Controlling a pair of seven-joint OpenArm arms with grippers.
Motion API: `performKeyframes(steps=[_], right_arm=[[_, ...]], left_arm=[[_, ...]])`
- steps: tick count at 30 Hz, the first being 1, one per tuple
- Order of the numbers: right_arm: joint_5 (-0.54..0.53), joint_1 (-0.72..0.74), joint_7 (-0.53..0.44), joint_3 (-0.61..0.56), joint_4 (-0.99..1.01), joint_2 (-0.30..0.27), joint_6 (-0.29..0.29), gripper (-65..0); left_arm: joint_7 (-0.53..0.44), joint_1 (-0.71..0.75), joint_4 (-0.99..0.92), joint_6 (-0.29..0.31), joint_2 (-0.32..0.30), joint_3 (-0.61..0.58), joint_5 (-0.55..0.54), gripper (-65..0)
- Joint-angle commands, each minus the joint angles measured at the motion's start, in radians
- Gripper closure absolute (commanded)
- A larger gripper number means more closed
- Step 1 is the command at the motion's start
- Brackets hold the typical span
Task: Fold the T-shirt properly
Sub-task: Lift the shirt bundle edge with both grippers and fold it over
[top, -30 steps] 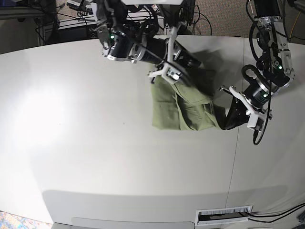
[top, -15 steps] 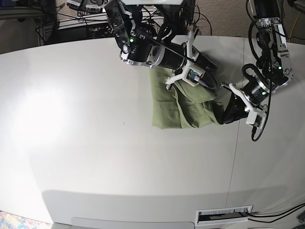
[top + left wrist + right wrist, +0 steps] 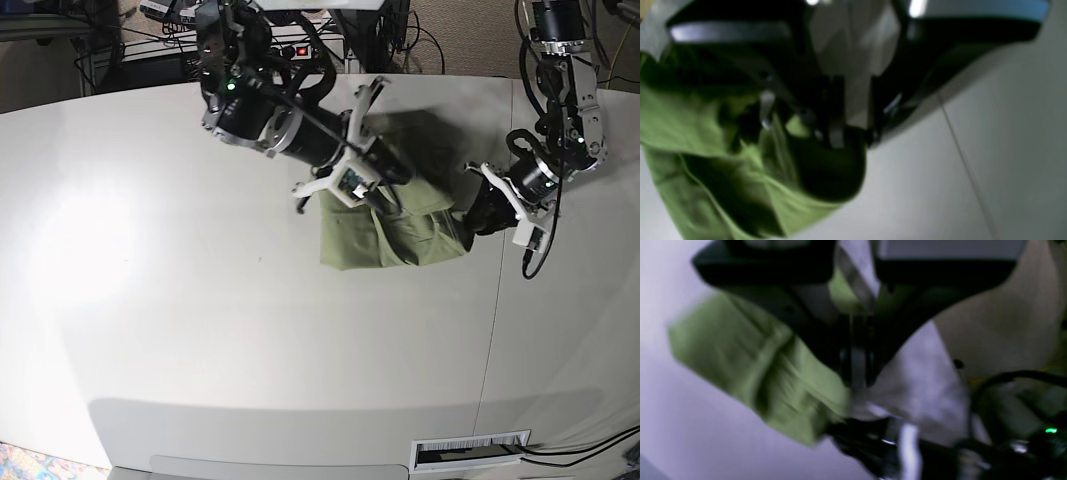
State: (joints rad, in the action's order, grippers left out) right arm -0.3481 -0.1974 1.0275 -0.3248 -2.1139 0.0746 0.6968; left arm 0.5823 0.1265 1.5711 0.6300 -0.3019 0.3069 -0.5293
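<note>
The olive-green T-shirt (image 3: 375, 232) lies bunched and partly folded on the white table (image 3: 200, 300), right of centre at the back. My right gripper (image 3: 383, 193) reaches over the shirt's upper part. In the blurred right wrist view its fingertips (image 3: 857, 373) are closed together, with green fabric (image 3: 773, 373) well below them. My left gripper (image 3: 466, 222) is at the shirt's right edge. In the left wrist view its fingers (image 3: 836, 133) are slightly apart, with shirt fabric (image 3: 690, 126) gathered around them. No white tag shows.
A table seam (image 3: 495, 300) runs front to back just right of the shirt. Cables and equipment (image 3: 170, 20) sit behind the table's far edge. A white vent-like slot (image 3: 470, 450) is at the front right.
My right gripper swung right over the shirt, then back left over its upper part. My left gripper moved down and slightly left along the shirt's right edge.
</note>
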Motion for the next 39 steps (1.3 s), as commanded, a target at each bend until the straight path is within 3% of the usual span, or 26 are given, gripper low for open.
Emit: performKeyframes(steps=[1,2,4,21,24,29,39], right_arm=[[-0.044,0.008,-0.033,0.021,-0.018,0.000,0.001,-11.1],[-0.055,0.008,-0.034,0.044,-0.018,-0.005,0.001,-15.5],[-0.072,0.000,-0.045,0.083,-0.018,-0.008,0.001,-18.2],[-0.126,0.083,-0.159,0.098,0.302,0.006,0.001,-18.1],[-0.125,0.084,-0.154,0.057,0.349,0.011,0.001,-17.1],[-0.097,0.084,-0.177,-0.038,0.417,0.011,0.001,-10.2],[-0.105,0.084,-0.140,-0.209,0.416,0.011,0.001,-10.2]], left_arm=[[-0.022,-0.013,0.013,0.003,-0.011,0.003,-0.016,-13.2],[-0.022,-0.013,0.013,0.003,-0.011,0.003,-0.016,-13.2],[-0.023,-0.013,0.013,0.003,-0.011,0.003,-0.016,-13.2],[-0.022,-0.010,0.013,0.003,-0.009,0.003,-0.017,-13.2],[-0.023,-0.010,0.013,0.003,-0.008,-0.003,-0.024,-13.2],[-0.022,-0.010,0.013,0.003,-0.009,-0.040,-0.023,-13.2],[-0.024,-0.012,0.013,-0.005,-0.010,-0.106,0.016,-13.2]])
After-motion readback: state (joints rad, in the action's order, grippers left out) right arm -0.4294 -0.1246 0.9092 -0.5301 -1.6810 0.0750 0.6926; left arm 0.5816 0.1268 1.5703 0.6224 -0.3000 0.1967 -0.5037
